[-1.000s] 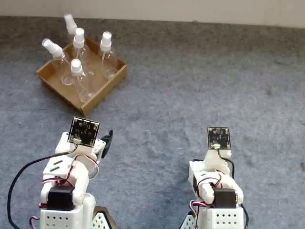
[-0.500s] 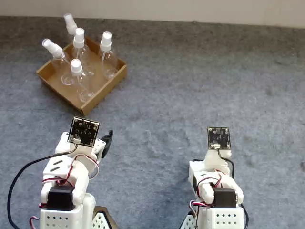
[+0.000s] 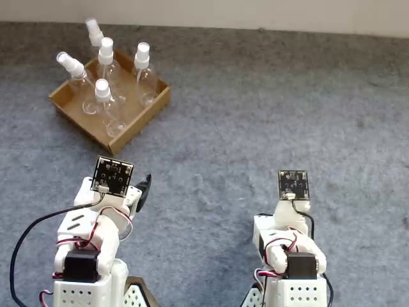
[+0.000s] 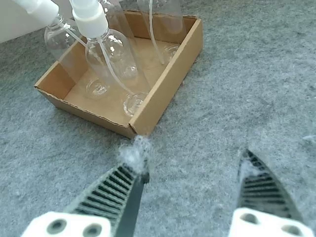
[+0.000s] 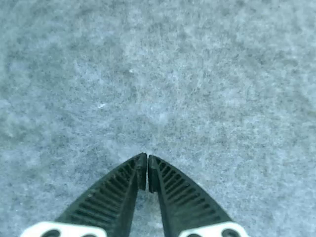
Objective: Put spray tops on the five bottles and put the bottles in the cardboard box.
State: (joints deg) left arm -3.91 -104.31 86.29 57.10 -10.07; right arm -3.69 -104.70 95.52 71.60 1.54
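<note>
Grey felt [image 3: 255, 115], btls [image 3: 146, 80] in box [image 3: 144, 119]

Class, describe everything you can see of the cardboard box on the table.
The cardboard box is a shallow, open-topped tray of plain brown card with low walls, set cornerwise on the grey felt-like table cover, far left in the high view. It rests flat. Clear spray-topped bottles stand inside it, some leaning.
</note>
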